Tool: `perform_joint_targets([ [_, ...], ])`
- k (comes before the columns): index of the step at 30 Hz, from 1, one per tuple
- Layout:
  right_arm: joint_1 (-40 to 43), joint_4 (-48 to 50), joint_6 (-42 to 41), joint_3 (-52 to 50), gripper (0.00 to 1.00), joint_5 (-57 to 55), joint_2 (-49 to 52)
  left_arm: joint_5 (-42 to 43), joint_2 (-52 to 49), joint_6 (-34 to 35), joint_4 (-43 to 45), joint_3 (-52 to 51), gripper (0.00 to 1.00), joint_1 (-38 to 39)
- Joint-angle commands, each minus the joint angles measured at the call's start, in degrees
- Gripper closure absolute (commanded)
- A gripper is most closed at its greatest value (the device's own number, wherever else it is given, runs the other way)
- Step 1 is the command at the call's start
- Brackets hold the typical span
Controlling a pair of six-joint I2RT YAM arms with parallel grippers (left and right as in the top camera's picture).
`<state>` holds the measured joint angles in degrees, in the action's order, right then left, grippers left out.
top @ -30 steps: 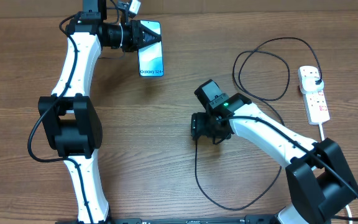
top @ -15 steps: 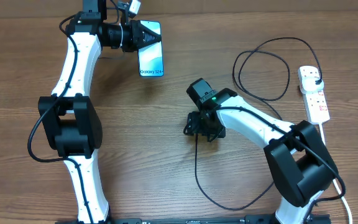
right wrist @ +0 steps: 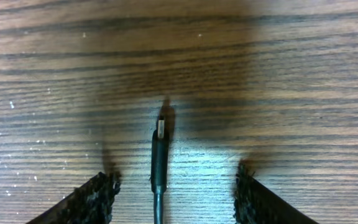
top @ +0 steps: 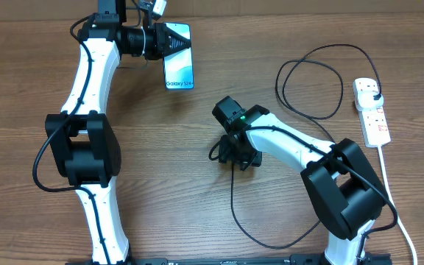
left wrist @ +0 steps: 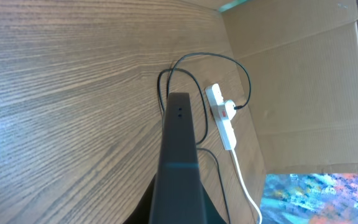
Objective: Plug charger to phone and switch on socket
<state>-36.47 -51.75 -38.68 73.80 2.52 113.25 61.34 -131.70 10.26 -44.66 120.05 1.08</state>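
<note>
The phone (top: 179,68), its blue screen lit, is at the far middle of the table, and my left gripper (top: 185,43) is shut on its far end. The left wrist view shows the phone (left wrist: 179,149) edge-on between the left gripper's fingers (left wrist: 179,214). The charger's black cable (top: 232,200) runs along the table from a connector tip (right wrist: 160,146) to a white plug (top: 375,91) in the white socket (top: 374,118). My right gripper (top: 218,152) is open just above the table. In the right wrist view its fingers (right wrist: 176,190) straddle the tip without touching it.
The charger cable makes loops at the right back (top: 311,81) and near the front (top: 285,241). The socket's white cord (top: 396,213) trails to the front right. A cardboard wall (left wrist: 303,87) stands behind the socket (left wrist: 222,118).
My right gripper has come down towards the table, staying over the cable's end. The left arm and the phone have not moved.
</note>
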Motion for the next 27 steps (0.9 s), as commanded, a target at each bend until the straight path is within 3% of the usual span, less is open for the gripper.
perform_joint_targets([
  [1, -0.2, 0.0, -2.1, 1.4, 0.36, -1.7, 3.2, 2.8, 2.6, -1.2, 0.9, 1.0, 0.96, -0.3],
  [10, -0.3, -2.0, -3.5, 3.9, 0.4, -2.3, 6.2, 5.2, 2.6, -0.8, 3.7, 1.0, 0.96, -0.3],
  [16, -0.3, -2.6, -3.5, 4.0, 0.49, -2.0, 6.2, 5.4, 2.6, 0.3, 4.5, 1.0, 0.96, -0.3],
  [25, -0.3, -2.7, -3.5, 4.0, 0.72, -1.7, 6.2, 5.4, 2.6, 0.2, 4.7, 1.0, 0.96, -0.3],
  [27, -0.3, -2.8, -3.5, 4.0, 0.72, -1.5, 6.2, 5.3, 2.6, 0.2, 4.7, 1.0, 0.96, -0.3],
])
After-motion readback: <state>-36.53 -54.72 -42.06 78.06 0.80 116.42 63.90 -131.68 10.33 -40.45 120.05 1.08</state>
